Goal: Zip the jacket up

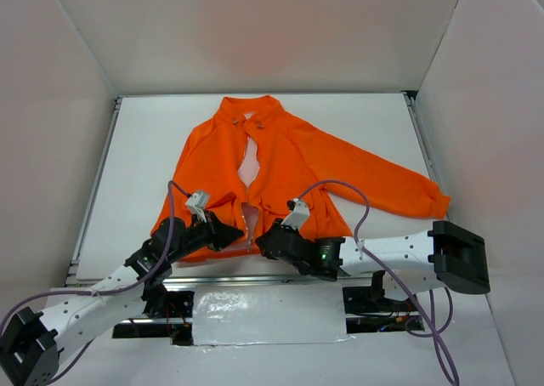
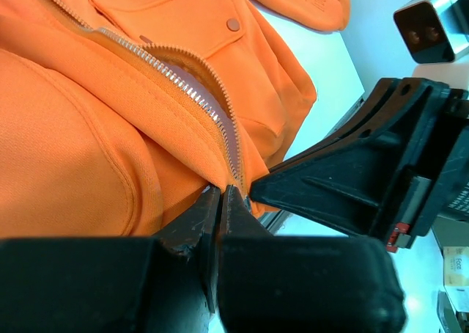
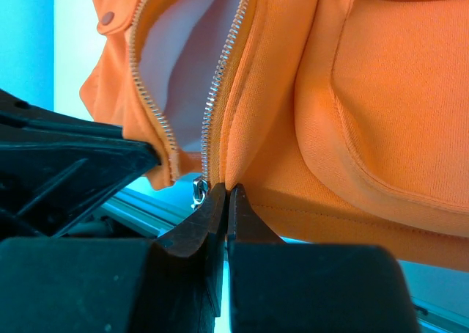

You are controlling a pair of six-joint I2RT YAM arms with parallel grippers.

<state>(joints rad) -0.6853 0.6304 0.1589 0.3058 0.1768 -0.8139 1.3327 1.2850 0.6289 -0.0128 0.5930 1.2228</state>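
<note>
My left gripper (image 2: 220,195) was pinched fully together on the bottom hem of the jacket (image 1: 289,161), with only a thin fold of orange cloth between the fingertips, right where one row of the zipper (image 2: 192,87) teeth ended. My right gripper (image 3: 226,192) was closed just as tightly on the hem of the other front panel, its tips gripping the fabric beside the lower end of the opposite tooth row. A small silver slider (image 3: 198,194) hung at the hem just left of those tips, apart from them. The two grippers sat close together, nearly nose to nose, at the near edge of the garment. Above my fingers the zipper stood open, its two tooth rows spreading apart and showing the pale lining (image 3: 183,54) between them. A flapped pocket (image 3: 396,120) lay on the panel to the right of my right gripper, and a round snap (image 2: 233,25) showed on the far panel in my left wrist view. The jacket lay front up on the white table (image 1: 144,148), collar (image 1: 251,110) toward the far wall and hem toward my bases, with one sleeve (image 1: 382,178) stretched out to the right. A patch of silver tape (image 1: 268,318) sat between my bases, and purple cables (image 1: 361,203) looped along both arms.
</note>
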